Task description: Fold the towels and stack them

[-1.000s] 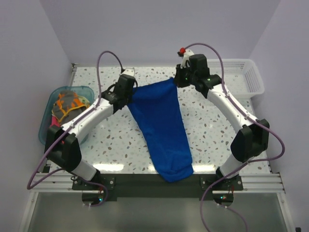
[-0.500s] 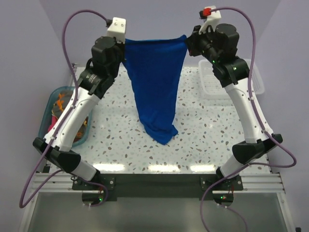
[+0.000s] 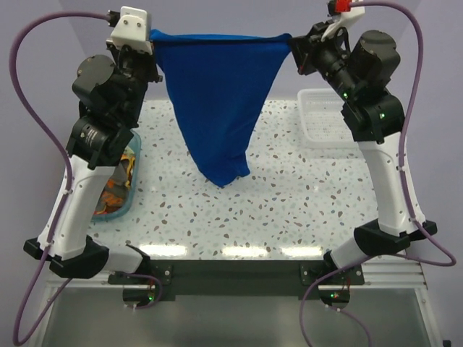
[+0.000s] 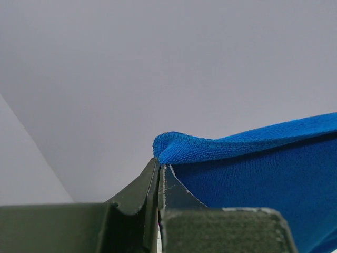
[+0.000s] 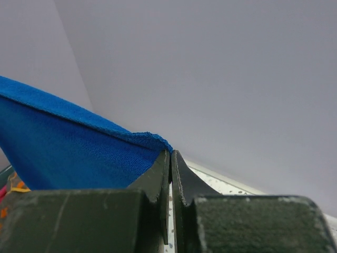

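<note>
The royal blue towel [image 3: 217, 101] hangs stretched between my two grippers, high above the table, its lower tip near the tabletop. My left gripper [image 3: 153, 37] is shut on the towel's left top corner; in the left wrist view the corner [image 4: 174, 147] pokes out above the closed jaws [image 4: 158, 168]. My right gripper [image 3: 293, 43] is shut on the right top corner; in the right wrist view the blue cloth [image 5: 79, 147] runs left from the closed jaws [image 5: 170, 155]. Other towels, orange among them [image 3: 116, 191], lie in the teal tub [image 3: 129, 199], mostly hidden by my left arm.
A white mesh basket [image 3: 325, 116] stands at the back right of the speckled table [image 3: 289, 202], partly behind my right arm. The teal tub sits at the table's left edge. Lilac walls enclose the back and sides.
Both grippers have risen and spread apart with the blue towel, lifting it off the table's front edge until it hangs taut along its top edge.
</note>
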Robot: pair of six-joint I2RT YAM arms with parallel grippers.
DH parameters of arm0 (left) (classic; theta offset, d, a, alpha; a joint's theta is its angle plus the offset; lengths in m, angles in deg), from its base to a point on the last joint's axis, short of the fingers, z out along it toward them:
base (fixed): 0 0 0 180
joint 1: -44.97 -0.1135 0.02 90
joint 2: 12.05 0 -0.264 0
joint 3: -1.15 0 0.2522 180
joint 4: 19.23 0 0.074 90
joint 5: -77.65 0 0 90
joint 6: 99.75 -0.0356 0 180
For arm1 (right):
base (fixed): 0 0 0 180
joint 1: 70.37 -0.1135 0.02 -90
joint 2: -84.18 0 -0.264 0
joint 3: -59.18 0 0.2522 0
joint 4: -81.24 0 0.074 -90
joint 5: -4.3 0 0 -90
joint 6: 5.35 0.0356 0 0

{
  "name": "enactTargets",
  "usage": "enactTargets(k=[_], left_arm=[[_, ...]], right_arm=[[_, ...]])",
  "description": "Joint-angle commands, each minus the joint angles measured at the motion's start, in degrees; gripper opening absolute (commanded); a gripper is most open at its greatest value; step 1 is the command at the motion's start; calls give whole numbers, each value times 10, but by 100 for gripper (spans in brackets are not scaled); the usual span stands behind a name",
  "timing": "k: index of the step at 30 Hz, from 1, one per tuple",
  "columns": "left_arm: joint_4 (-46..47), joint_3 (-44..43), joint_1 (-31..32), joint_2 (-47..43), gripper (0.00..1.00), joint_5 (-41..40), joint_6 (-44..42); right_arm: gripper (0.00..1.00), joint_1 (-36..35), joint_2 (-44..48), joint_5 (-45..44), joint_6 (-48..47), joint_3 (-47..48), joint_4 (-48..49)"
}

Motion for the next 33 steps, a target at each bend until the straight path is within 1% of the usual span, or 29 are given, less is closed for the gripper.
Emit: enactTargets(k=[1, 3, 5, 7, 9, 10, 14, 18, 20, 21, 23, 24, 25, 26, 27, 28, 29, 30, 31, 33], left_arm=[[19, -40, -6, 14, 0, -22, -32], [12, -69, -7, 31, 0, -35, -42], [8, -123, -6, 64, 0, -41, -46], [12, -165, -6, 93, 0, -47, -51], [30, -185, -6, 109, 0, -65, -61], [36, -188, -6, 125, 0, -72, -68], [55, -184, -6, 161, 0, -102, -77], [55, -188, -6, 184, 0, -142, -77], [53, -188, -6, 170, 0, -144, -62], [48, -187, -6, 163, 0, -135, -57], [43, -169, -6, 126, 0, -117, -41], [41, -158, -6, 109, 0, -88, -37], [42, -123, -6, 69, 0, -68, -31], [43, -104, -5, 48, 0, -47, -28], [43, -66, -5, 25, 0, -3, -25], [43, -49, -3, -19, 0, 22, -21], [45, -31, -3, -41, 0, 45, -12], [47, -4, -3, -61, 0, 85, -8], [47, 7, -3, -95, 0, 103, -4], [42, 19, -3, -128, 0, 140, -1]], right_arm=[[0, 5, 6, -24, -25, 32, 14], [0, 5, -8, -43, -32, 64, 8], [0, 5, -31, -51, -34, 103, 8], [0, 5, -49, -69, -34, 122, 18], [0, 5, -60, -103, -34, 136, 40], [0, 5, -65, -112, -50, 138, 48], [0, 5, -93, -157, -54, 136, 74], [0, 5, -89, -162, -58, 115, 84], [0, 5, -78, -145, -63, 91, 88], [0, 5, -57, -139, -63, 82, 88], [0, 5, -30, -112, -70, 48, 91], [0, 6, -15, -102, -73, 35, 90], [0, 5, 16, -91, -75, 12, 89], [0, 5, 31, -83, -76, 2, 81], [0, 5, 47, -65, -76, -9, 76], [0, 5, 83, -58, -76, -21, 74], [0, 5, 100, -54, -75, -47, 69], [0, 6, 118, -34, -73, -59, 67], [0, 5, 145, -28, -73, -75, 60], [0, 5, 168, -11, -73, -81, 50]])
